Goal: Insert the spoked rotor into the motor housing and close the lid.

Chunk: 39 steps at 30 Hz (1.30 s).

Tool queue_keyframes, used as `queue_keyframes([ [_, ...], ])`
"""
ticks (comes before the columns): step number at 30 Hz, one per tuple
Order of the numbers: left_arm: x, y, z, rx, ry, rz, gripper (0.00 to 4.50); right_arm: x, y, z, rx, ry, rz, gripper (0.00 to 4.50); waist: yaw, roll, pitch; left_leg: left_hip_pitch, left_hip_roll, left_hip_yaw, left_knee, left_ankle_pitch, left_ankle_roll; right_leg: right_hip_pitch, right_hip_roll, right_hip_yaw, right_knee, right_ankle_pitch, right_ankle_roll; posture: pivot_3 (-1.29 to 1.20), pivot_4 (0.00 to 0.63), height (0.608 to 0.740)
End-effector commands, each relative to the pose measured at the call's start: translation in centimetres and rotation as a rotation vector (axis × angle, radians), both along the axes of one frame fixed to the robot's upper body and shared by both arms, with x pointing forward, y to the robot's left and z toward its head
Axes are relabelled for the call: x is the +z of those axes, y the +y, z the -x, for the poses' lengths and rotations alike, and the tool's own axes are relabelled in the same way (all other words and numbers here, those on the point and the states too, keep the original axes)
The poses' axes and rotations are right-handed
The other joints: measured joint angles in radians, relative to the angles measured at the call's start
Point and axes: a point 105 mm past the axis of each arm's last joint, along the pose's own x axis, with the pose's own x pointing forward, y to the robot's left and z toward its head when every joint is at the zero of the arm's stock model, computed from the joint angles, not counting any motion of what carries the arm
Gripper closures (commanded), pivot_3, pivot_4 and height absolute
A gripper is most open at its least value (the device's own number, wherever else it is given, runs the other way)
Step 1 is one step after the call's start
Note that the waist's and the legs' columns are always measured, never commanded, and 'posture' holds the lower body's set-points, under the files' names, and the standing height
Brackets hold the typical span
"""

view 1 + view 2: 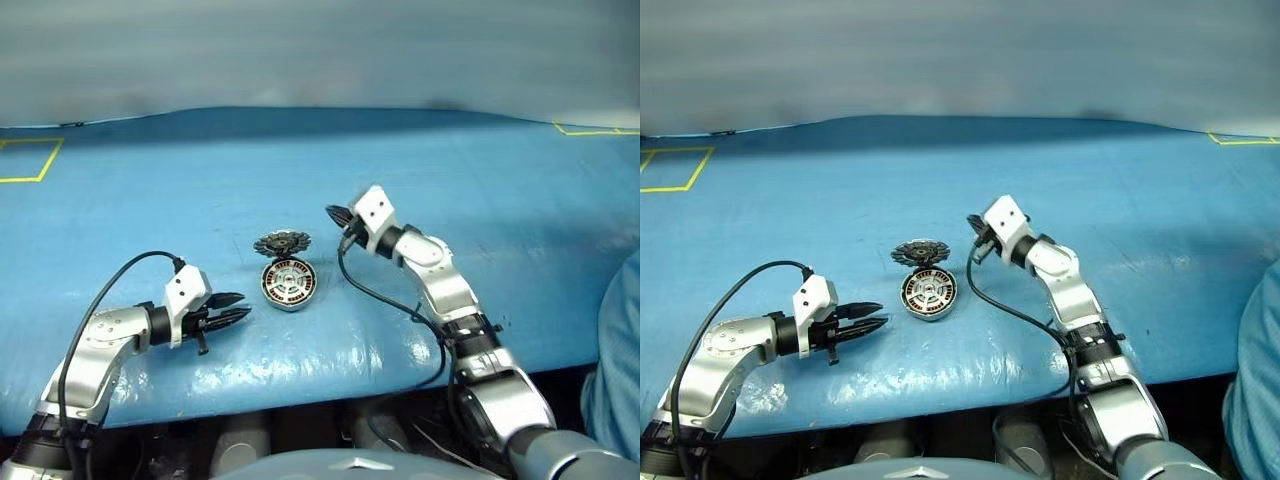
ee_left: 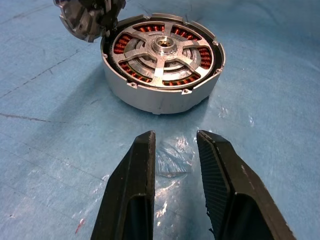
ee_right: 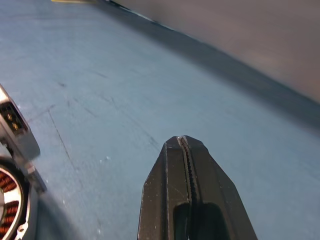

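The silver motor housing point(image 1: 287, 284) stands on the blue table, its copper windings showing near the rim point(image 2: 160, 100). The spoked rotor point(image 2: 161, 75) lies inside it, silver spokes around a central hub. The finned lid point(image 1: 282, 243) sits just behind the housing, tilted against its far rim point(image 2: 80, 20). To the left of the housing my left gripper point(image 1: 238, 308) rests low over the table, open, with nothing between its fingers point(image 2: 145, 165). My right gripper point(image 1: 336, 212) hangs above the table, right of the lid, shut and empty point(image 3: 184, 142).
The blue table cover point(image 1: 450, 180) stretches far back and to both sides. Yellow tape marks lie at the far left point(image 1: 30, 160) and far right point(image 1: 590, 130). A person's blue sleeve point(image 1: 622, 350) shows at the right edge. The table's front edge runs just below my arms.
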Motion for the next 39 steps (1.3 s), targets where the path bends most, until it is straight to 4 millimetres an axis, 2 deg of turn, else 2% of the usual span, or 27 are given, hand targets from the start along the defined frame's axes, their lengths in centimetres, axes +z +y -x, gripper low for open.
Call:
queue_keyframes([
  [1, 1.0, -0.4, -0.1, -0.009, -0.047, 0.012, 3.13, 1.4, 1.6, -0.3, 0.078, -0.046, -0.015, 4.50, 0.003, 0.000, 0.000, 0.000, 0.000, 0.000, 0.000, 0.000, 0.000, 0.000, 0.000, 0.000, 0.000, 0.001, -0.002, 0.00, 0.150, 0.740],
  [4, 0.9, -0.3, -0.1, -0.006, -0.046, 0.012, 3.13, 1.8, 3.3, 0.1, 0.174, -0.036, -0.014, 4.50, 0.003, 0.000, 0.000, 0.000, -0.001, 0.001, 0.000, 0.000, 0.000, 0.000, -0.001, 0.001, -0.001, 0.002, -0.003, 0.00, 0.150, 0.740],
  [7, 1.0, -0.1, 0.0, -0.001, -0.046, 0.009, 3.13, 1.7, 5.0, 1.6, 0.297, -0.019, -0.002, 4.50, 0.002, 0.000, 0.000, 0.000, -0.001, 0.001, 0.000, 0.000, 0.000, 0.000, -0.001, 0.001, -0.001, 0.002, -0.004, 0.00, 0.150, 0.740],
  [11, 0.9, 0.1, -0.1, 0.009, -0.044, 0.004, 3.13, 0.9, 5.8, 3.4, 0.400, -0.017, 0.054, 4.50, 0.004, 0.001, 0.000, 0.000, -0.001, 0.001, -0.001, 0.000, 0.000, -0.001, -0.001, 0.000, -0.001, 0.002, -0.004, 0.00, 0.150, 0.740],
  [20, 0.6, -0.2, -0.1, 0.013, -0.036, 0.020, 3.13, -1.2, 5.1, 6.7, 0.517, -0.011, 0.213, 4.50, 0.006, 0.001, 0.000, 0.000, -0.001, 0.001, 0.000, 0.000, 0.000, -0.001, -0.002, 0.000, -0.001, 0.000, -0.001, 0.00, 0.150, 0.740],
  [25, 0.5, -0.2, 0.0, 0.022, -0.030, 0.029, 3.13, -4.5, 4.4, 7.6, 0.496, 0.078, 0.274, 4.50, 0.007, 0.001, 0.000, 0.000, 0.000, 0.001, -0.001, 0.000, 0.000, 0.000, -0.001, 0.000, -0.001, 0.000, -0.001, 0.00, 0.150, 0.740],
  [32, 0.5, -0.3, 0.1, 0.026, -0.026, 0.041, 3.13, -7.4, 4.0, 8.3, 0.455, 0.127, 0.322, 4.50, 0.006, 0.000, 0.000, 0.004, 0.000, 0.002, 0.000, 0.000, 0.000, 0.002, -0.001, 0.001, -0.001, -0.001, -0.001, 0.00, 0.150, 0.740],
  [36, 0.4, -0.4, 0.2, 0.028, -0.025, 0.047, 3.13, -7.8, 4.0, 8.7, 0.446, 0.141, 0.297, 4.50, 0.006, 0.000, -0.001, 0.005, 0.000, 0.002, 0.000, 0.000, 0.000, 0.002, -0.001, 0.001, -0.001, -0.001, -0.001, 0.00, 0.150, 0.740],
  [39, 0.3, -0.5, 0.3, 0.029, -0.021, 0.052, 3.13, -7.2, 4.1, 8.8, 0.437, 0.154, 0.227, 4.50, 0.006, 0.000, -0.001, 0.005, 0.000, 0.002, 0.000, 0.000, 0.000, 0.002, -0.001, 0.001, -0.001, -0.001, -0.001, 0.00, 0.150, 0.740],
])
